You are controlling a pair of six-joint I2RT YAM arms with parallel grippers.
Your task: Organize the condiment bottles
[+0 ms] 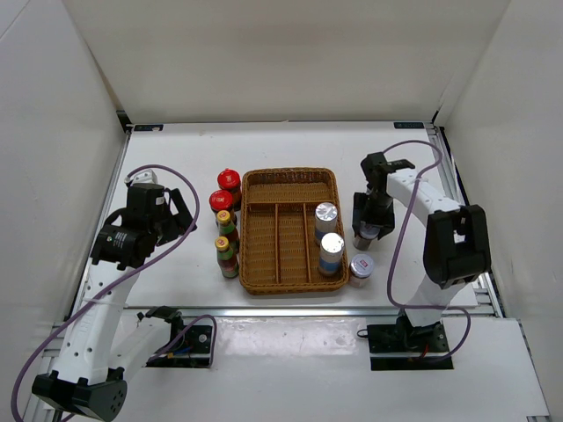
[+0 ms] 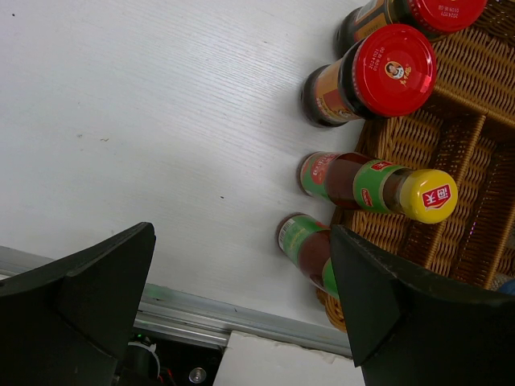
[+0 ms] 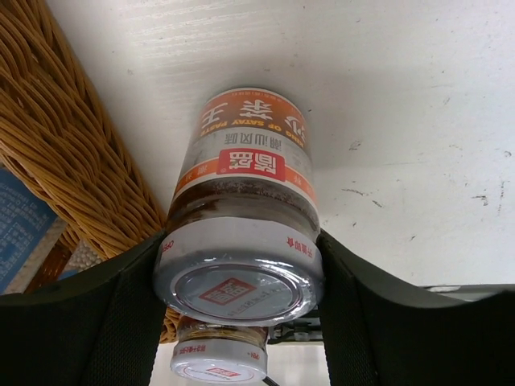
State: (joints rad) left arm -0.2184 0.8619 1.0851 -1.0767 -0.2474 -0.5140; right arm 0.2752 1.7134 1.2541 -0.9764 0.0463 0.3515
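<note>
White tabletop [image 1: 176,281], wicker tray [image 1: 290,174] at centre. Right gripper [image 1: 368,230] clamped on white-lidded jar [image 3: 241,241] standing just right of tray. Left gripper [image 2: 241,273] spread wide, empty, near red-lidded jars [image 1: 230,178] and yellow-capped bottles [image 1: 224,220] left of tray. Two silver-topped jars [image 1: 326,213] in tray's right compartment.

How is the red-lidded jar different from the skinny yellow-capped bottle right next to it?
The red-lidded jar is fat and squat; the yellow-capped bottle is slim. The jar's lid is wide, flat and red; the bottle's cap is small and yellow. The jar's label looks mostly orange; the bottle's is red and green. Both stand upright on the table, just outside the wicker tray.
</note>
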